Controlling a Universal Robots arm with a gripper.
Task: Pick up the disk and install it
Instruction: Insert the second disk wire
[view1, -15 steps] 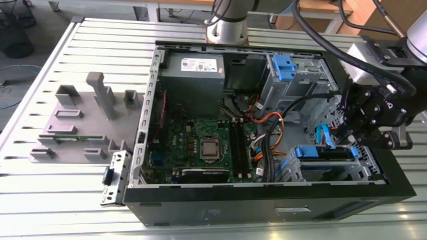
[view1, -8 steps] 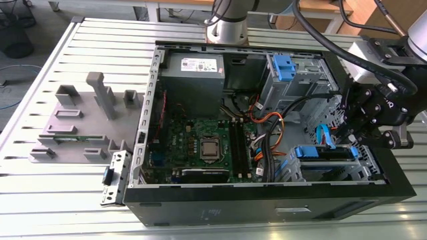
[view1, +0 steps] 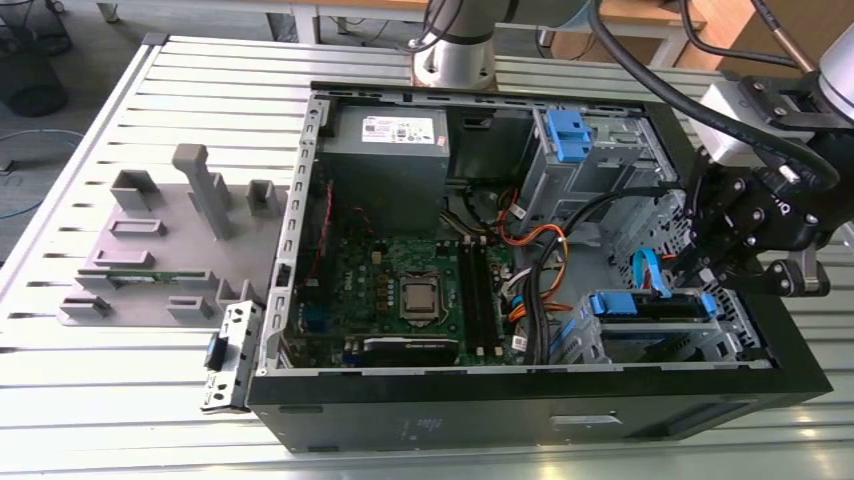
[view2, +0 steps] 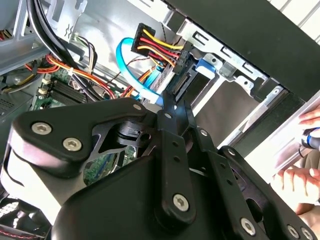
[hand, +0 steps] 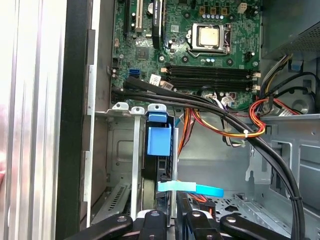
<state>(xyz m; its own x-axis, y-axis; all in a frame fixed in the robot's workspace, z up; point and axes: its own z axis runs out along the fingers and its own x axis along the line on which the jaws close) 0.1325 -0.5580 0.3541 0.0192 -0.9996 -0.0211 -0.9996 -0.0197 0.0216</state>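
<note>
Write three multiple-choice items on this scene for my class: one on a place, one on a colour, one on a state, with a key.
1. In the exterior view, where is the gripper?
A. Over the grey fixture
B. At the right side of the computer case, near the disk
C. Beyond the table's edge

2. What colour is the disk's rail frame?
A. Red
B. Green
C. Blue

3. How is the processor?
A. Bare, with no cooler on it
B. Covered by a fan
C. Lying outside the case

Key: 1 B, it hangs by the drive bay; 2 C, blue plastic shows in the bay; 3 A, its metal top is exposed.
</note>
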